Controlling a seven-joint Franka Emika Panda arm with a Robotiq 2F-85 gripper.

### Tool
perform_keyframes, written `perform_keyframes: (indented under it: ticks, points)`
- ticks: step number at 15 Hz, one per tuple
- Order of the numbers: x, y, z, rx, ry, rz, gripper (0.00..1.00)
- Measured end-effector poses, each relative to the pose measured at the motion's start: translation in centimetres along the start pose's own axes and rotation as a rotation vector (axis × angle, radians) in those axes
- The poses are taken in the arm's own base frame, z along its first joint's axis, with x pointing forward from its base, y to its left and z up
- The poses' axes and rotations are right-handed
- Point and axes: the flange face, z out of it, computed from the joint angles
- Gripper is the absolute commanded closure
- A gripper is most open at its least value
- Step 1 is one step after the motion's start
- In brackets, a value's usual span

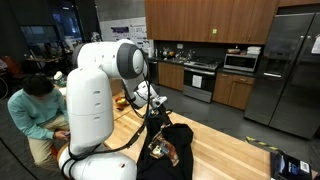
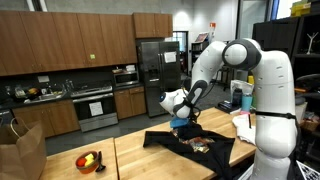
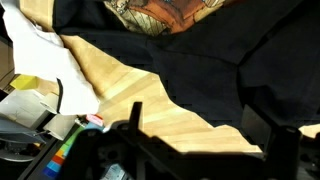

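Up close, your white arm (image 1: 92, 95) fills the near left in an exterior view, reaching over the wooden worktop (image 1: 225, 150). You've got the black shirt (image 3: 230, 60) spread on that worktop, orange print (image 3: 160, 12) near its middle. Your pincer (image 3: 210, 122) hangs right over it, fingers (image 3: 136, 120) spread wide, nothing between them. Small fruit bowl (image 2: 90, 160) sits well off left.

light: we see even indoor light, fairly bright
glare: mild sheen on fridge (image 1: 290, 60)
wrist view: jaws dark, blurred
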Motion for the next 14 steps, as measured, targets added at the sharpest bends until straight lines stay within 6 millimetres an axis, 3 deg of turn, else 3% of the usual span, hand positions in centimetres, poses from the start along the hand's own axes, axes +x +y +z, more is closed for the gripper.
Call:
perform_keyframes:
  ticks: [14]
  points:
    - [-0.50, -0.72, 0.83, 0.009, -0.019, -0.051, 0.00]
